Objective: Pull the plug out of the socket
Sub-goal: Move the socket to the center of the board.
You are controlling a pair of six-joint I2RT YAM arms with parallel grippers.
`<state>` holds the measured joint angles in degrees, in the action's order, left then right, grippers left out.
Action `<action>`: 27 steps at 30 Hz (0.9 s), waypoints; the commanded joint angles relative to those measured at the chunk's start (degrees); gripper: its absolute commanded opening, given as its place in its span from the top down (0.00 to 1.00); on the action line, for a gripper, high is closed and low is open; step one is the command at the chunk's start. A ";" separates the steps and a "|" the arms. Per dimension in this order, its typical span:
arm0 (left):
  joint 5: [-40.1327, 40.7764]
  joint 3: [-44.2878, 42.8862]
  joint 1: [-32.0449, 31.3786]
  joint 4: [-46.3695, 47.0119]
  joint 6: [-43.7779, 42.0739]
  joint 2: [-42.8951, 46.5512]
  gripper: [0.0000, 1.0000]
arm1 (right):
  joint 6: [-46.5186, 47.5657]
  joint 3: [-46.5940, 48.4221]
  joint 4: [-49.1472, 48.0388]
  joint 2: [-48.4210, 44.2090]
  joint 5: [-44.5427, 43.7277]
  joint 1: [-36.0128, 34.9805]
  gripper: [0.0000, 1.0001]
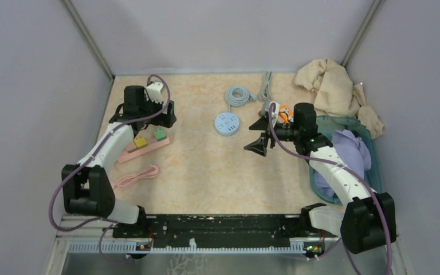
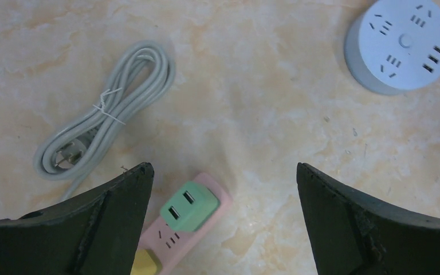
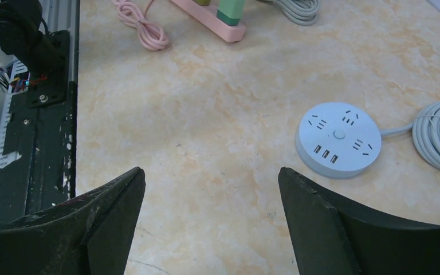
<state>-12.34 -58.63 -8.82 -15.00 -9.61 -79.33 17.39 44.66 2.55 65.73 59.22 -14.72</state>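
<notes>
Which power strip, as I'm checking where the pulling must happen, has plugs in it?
The pink bar-shaped strip: a green plug and a yellow plug sit in it. The round pale-blue strip at table centre has none.

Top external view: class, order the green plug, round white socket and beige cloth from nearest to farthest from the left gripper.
1. Green plug, just beside the left gripper.
2. Round white socket, table centre.
3. Beige cloth, far right corner.

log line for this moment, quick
left gripper open over green plug | green plug seated in pink strip | right gripper open, empty
</notes>
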 commanded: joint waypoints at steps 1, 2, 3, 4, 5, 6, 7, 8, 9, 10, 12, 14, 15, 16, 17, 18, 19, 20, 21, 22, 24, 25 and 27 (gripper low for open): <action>-3.37 -6.22 4.61 -6.73 0.80 -6.69 0.01 | 1.68 2.35 -1.77 -0.32 1.09 0.22 0.14; -3.60 -6.71 5.92 -6.81 0.86 -7.98 0.03 | 1.68 2.36 -1.67 -0.48 1.28 0.24 0.14; -4.09 -7.17 6.96 -7.24 1.08 -9.17 0.04 | 1.73 2.36 -1.65 -0.68 1.37 0.18 0.14; -4.68 -7.44 7.69 -7.67 1.41 -10.13 0.05 | 1.73 2.29 -1.69 -0.87 1.42 0.22 0.14; -4.74 -7.40 8.21 -7.64 1.75 -10.76 0.05 | 1.77 2.21 -1.77 -0.97 1.50 0.24 0.14; -4.44 -7.04 8.61 -7.28 2.12 -11.20 0.05 | 1.70 2.18 -1.83 -1.04 1.55 0.22 0.15; -4.01 -6.54 8.77 -6.74 2.50 -11.35 0.05 | 1.71 2.18 -1.80 -1.02 1.67 0.20 0.15; -3.57 -6.05 8.81 -6.38 2.66 -11.40 0.06 | 1.69 2.18 -1.79 -1.00 1.78 0.26 0.14; -3.03 -5.54 8.86 -6.09 2.85 -11.33 0.07 | 1.69 2.12 -1.84 -0.85 1.90 0.22 0.15; -2.71 -4.86 8.84 -5.76 3.10 -11.12 0.07 | 1.69 2.11 -1.84 -0.81 1.91 0.20 0.15; -2.86 -3.66 8.89 -4.94 3.18 -10.38 0.09 | 1.69 2.18 -1.76 -0.66 1.98 0.22 0.15; -4.33 -2.80 8.90 -4.17 2.71 -9.99 0.12 | 1.73 2.09 -1.69 -0.61 1.91 0.22 0.15; -5.35 -2.73 8.87 -4.34 2.43 -10.09 0.13 | 1.76 2.05 -1.67 -0.57 1.88 0.26 0.15; -6.53 -2.72 8.85 -4.72 1.92 -10.44 0.14 | 1.79 2.04 -1.65 -0.49 1.86 0.22 0.15; -7.76 -2.84 8.88 -5.12 1.53 -10.92 0.15 | 1.78 2.07 -1.59 -0.56 1.87 0.22 0.15; -8.54 -3.01 8.96 -5.46 1.22 -11.70 0.16 | 1.78 2.09 -1.58 -0.60 1.86 0.22 0.15; -9.20 -3.23 8.91 -5.92 1.00 -12.18 0.17 | 1.84 2.09 -1.52 -0.61 1.84 0.22 0.15; -9.70 -3.51 8.98 -6.63 0.87 -13.02 0.18 | 1.86 2.09 -1.42 -0.56 1.80 0.22 0.15; -10.18 -3.77 9.02 -7.27 0.90 -13.57 0.19 | 1.87 1.99 -1.48 -0.60 1.86 0.17 0.15; -10.67 -3.80 9.07 -7.70 0.76 -13.91 0.19 | 1.86 1.94 -1.57 -0.53 1.86 0.21 0.15; -11.53 -3.43 9.04 -8.08 0.66 -14.18 0.20 | 1.95 1.92 -1.52 -0.31 1.92 0.22 0.15; -11.96 -3.04 9.08 -8.11 0.72 -14.12 0.20 | 1.95 1.99 -1.44 -0.15 1.92 0.23 0.15; -11.43 -2.16 9.07 -7.94 0.97 -13.97 0.20 | 2.33 2.17 -1.02 0.17 1.96 0.22 0.15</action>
<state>-21.21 -61.76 0.10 -21.89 -7.75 -93.06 18.00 44.66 2.87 65.73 59.53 -14.72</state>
